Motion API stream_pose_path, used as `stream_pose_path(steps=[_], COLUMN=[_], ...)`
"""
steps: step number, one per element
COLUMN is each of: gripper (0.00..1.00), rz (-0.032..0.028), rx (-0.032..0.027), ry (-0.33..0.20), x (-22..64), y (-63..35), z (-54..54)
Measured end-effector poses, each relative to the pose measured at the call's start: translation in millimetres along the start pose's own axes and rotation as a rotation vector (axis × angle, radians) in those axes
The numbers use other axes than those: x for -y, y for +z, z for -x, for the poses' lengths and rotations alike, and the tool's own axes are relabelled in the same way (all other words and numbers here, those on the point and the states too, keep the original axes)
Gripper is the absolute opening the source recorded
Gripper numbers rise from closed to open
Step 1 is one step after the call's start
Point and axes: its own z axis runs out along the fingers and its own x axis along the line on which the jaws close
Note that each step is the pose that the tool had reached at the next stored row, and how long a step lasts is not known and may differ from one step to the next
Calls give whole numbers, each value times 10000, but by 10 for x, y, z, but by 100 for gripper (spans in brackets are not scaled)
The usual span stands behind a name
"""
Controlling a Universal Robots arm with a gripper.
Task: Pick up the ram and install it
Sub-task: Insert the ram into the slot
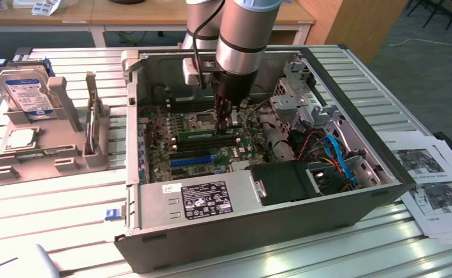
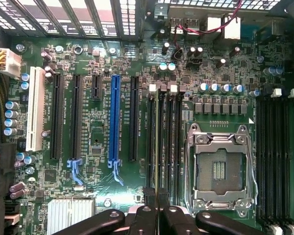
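Note:
The ram appears edge-on as a thin pale green line standing in a black memory slot beside the CPU socket. My gripper is at one end of it, its two black fingers pressed close together on the stick's upper edge. In the exterior view the arm reaches straight down into the open computer case. There the gripper sits low over the motherboard, and the ram is a green strip running from it toward the exterior view's left.
A blue expansion slot and several black slots lie beside the memory slots. Cables and drive cages crowd the case on the exterior view's right. A grey holder with a hard drive stands outside on the left, and papers lie on the right.

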Motion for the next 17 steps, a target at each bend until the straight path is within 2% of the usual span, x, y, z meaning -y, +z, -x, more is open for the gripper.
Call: stream_pose_path(steps=[4, 12, 17], gripper=[12, 12, 12], rz=[-1, -25, -26], rx=[0, 0, -2], ry=[1, -1, 2], x=[-1, -3, -13], y=[6, 88, 94], z=[0, -4, -5])
